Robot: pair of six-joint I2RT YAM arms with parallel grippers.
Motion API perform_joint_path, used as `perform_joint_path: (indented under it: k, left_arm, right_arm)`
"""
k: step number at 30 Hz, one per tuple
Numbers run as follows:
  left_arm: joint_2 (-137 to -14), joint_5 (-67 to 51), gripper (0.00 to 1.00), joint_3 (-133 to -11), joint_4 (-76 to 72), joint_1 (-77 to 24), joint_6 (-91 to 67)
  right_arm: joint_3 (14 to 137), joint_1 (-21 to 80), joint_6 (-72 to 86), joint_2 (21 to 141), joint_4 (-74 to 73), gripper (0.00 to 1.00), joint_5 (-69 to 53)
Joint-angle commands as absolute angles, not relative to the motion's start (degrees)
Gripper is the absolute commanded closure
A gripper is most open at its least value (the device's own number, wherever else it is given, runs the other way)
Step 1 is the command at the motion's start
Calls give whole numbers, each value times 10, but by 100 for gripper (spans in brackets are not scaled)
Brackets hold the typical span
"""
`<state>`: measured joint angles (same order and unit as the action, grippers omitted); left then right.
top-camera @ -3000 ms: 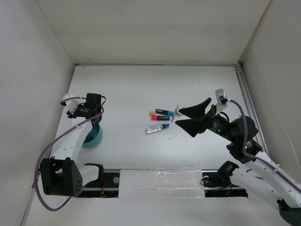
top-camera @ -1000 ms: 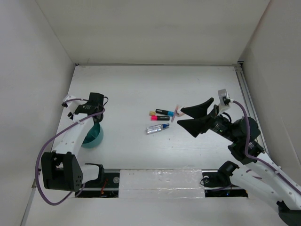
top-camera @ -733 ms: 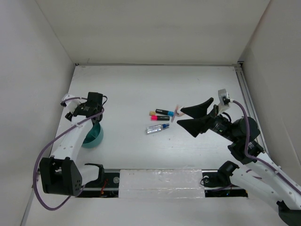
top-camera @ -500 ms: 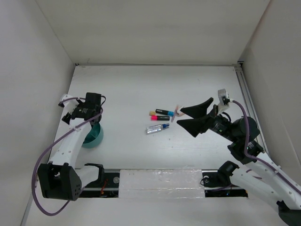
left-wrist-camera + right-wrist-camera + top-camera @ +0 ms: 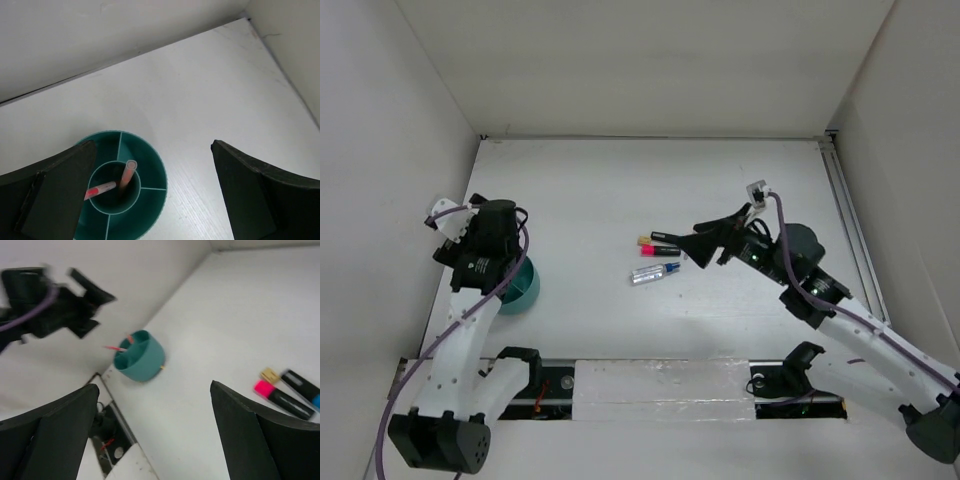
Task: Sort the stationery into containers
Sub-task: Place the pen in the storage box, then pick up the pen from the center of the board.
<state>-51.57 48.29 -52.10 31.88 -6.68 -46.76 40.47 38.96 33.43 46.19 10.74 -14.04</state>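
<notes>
**Teal cup at the left, markers well below the right arm's fingertips**

Teal cup [image 5: 517, 285] stands near the table's left edge. In the left wrist view two pinkish pens [image 5: 127, 172] lean in its centre well. The left gripper [image 5: 152, 144] is held high to one side of the cup with its jaws spread wide and nothing between them.

The loose stationery lies mid-table, well apart from the cup. It comprises a pink-ended marker [image 5: 657, 250], a second black marker [image 5: 665, 238] just beyond it, and a clear blue-capped pen [image 5: 655, 272] on the near side. All three lie roughly left to right across the table. The eraser cannot be made out.

The right gripper [image 5: 698, 245] is much the nearer hand. Its forearm reaches high and leftward, and its fingertips sit well above the table. Its jaws are also spread and hold nothing.

The fingers point almost along the markers' long axis. In the right wrist view the pink-ended marker [image 5: 280, 397] sits off by the right finger, not in the gap. The next pick probably calls for a large descent and a strong downward tilt, so that the jaws straddle one barrel. The cup [image 5: 139, 357] lies farther along the same line of reach.
</notes>
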Motion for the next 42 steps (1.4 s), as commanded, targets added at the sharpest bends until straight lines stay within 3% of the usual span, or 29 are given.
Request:
perform_joint_path:
  k: [1, 6, 9, 12, 17, 26, 31, 42]
  left_arm:
    - [-477, 461, 0, -508, 258, -68, -399]
    - [-407, 378, 0, -502, 214, -68, -353]
    - [-357, 309, 0, -487, 178, -68, -326]
    - [-328, 243, 0, -472, 141, -68, -283]
    - [-302, 109, 0, -461, 112, -68, -249]
    - [-260, 37, 0, -456, 100, -68, -243]
    - [-260, 12, 0, -456, 95, -68, -243]
    - [-266, -22, 0, -451, 90, -68, -243]
  right_arm:
    - [453, 385, 332, 508, 53, 1, -30]
    - [527, 385, 372, 593, -123, 1, 183]
    - [541, 380, 379, 637, -147, 1, 213]
    - [554, 364, 391, 686, -154, 1, 214]
    - [591, 349, 415, 768, -180, 29, 224]
    - [686, 354, 481, 930, -210, 37, 221]
    - [737, 366, 536, 1005, -249, 51, 258]
    - [793, 360, 540, 1054, -249, 53, 282]
